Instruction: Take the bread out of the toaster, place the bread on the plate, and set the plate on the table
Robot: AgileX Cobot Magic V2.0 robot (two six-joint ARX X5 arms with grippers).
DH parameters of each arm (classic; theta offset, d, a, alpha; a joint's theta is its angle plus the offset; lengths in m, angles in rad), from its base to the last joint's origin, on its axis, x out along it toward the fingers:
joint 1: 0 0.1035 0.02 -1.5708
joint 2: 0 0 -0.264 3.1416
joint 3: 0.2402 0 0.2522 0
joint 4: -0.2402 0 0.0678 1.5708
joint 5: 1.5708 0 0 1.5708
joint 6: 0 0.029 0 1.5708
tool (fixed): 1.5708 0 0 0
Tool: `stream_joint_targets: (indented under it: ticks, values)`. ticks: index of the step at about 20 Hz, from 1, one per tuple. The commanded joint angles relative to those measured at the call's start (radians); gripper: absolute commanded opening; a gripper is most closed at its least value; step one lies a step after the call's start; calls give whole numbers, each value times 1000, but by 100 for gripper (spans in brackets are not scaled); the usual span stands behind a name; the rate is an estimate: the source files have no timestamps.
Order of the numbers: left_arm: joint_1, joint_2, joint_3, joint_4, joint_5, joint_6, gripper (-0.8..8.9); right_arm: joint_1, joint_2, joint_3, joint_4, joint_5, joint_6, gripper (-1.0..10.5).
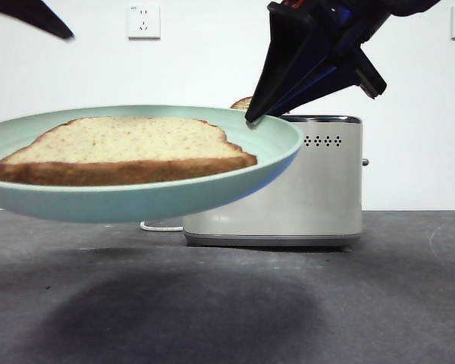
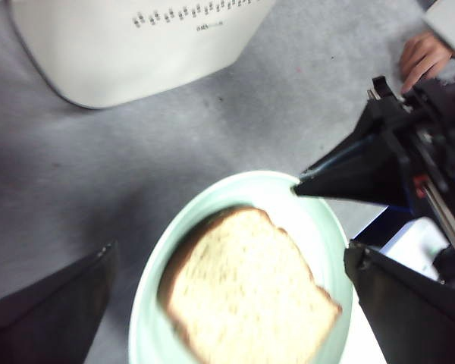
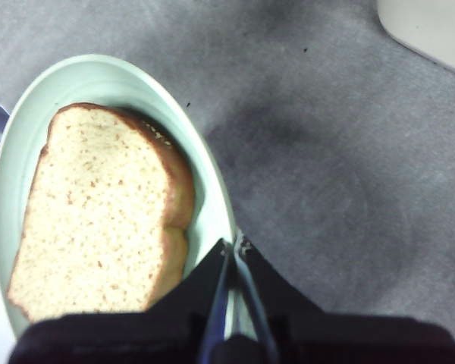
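The counter (image 1: 409, 303) is carrying the toaster (image 1: 303, 182) at two o'clock of the plate (image 1: 136, 199), which is hanging in the air above it. The bread (image 1: 125, 150) is lying flat in the plate. The right gripper (image 3: 233, 244) is clenching the plate's rim; the left gripper (image 2: 227, 262), jaws released, is hovering above.

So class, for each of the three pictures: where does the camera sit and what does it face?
Front: low at table height, facing the toaster; right gripper holds the plate.
Left wrist: above, looking down on the bread; own jaws apart.
Right wrist: above, own jaws pinching the plate's rim.
All share plate and bread.
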Motion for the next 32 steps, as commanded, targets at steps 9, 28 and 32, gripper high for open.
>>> stream_joint_targets:
  ticks: [9, 28, 32]
  values:
    - [-2, -313, 61, -349, -355, 74, -8, -151, 2, 1, 12, -6, 3, -17]
    - [-3, -454, 60, -384, -364, 80, -8, -581, 22, 0, -233, -6, -156, -17]
    - [-5, -454, 60, -331, -322, 79, -8, -595, 70, 0, -237, -8, -162, -17]
